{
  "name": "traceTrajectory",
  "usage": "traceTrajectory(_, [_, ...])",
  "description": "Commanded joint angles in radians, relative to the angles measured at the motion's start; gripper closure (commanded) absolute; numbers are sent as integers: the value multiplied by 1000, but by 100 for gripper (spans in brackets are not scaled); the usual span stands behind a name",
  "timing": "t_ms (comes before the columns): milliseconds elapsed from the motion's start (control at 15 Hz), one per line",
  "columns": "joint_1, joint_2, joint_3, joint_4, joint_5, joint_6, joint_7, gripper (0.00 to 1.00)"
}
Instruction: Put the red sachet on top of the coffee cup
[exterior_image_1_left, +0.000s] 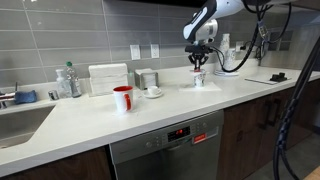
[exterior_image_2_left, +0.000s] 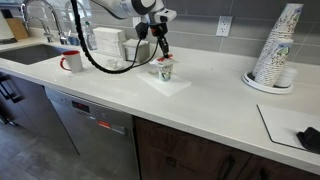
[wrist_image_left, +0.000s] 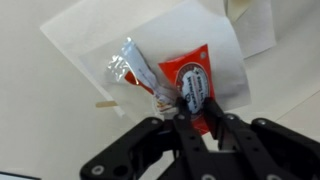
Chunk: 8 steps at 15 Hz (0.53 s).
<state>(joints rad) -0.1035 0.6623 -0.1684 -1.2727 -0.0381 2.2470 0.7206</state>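
My gripper (wrist_image_left: 195, 112) is opening to let go of the red sachet (wrist_image_left: 190, 80), a flat red packet with white print, which it had held by its lower end. In both exterior views the gripper (exterior_image_1_left: 201, 60) (exterior_image_2_left: 160, 50) hangs just above the small whitish coffee cup (exterior_image_1_left: 199, 78) (exterior_image_2_left: 165, 70), which stands on a white napkin (exterior_image_2_left: 170, 86). In the wrist view the napkin (wrist_image_left: 90, 45) lies below, with a crumpled silver and red packet (wrist_image_left: 135, 70) beside the sachet. I cannot make out the cup clearly in the wrist view.
A white and red mug (exterior_image_1_left: 122, 98) (exterior_image_2_left: 72, 62) stands on the counter toward the sink (exterior_image_1_left: 15, 120). A white cup on a saucer (exterior_image_1_left: 153, 91) and a napkin box (exterior_image_1_left: 107, 78) stand by the wall. A stack of paper cups (exterior_image_2_left: 275, 50) stands further along.
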Motion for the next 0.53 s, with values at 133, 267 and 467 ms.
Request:
traceTrajectory(133, [-7, 13, -10, 51, 21, -51, -34, 29])
traceTrajectory(267, [-7, 7, -12, 63, 22, -57, -32, 13])
traceTrajectory(467, [-10, -3, -9, 83, 31, -88, -30, 9])
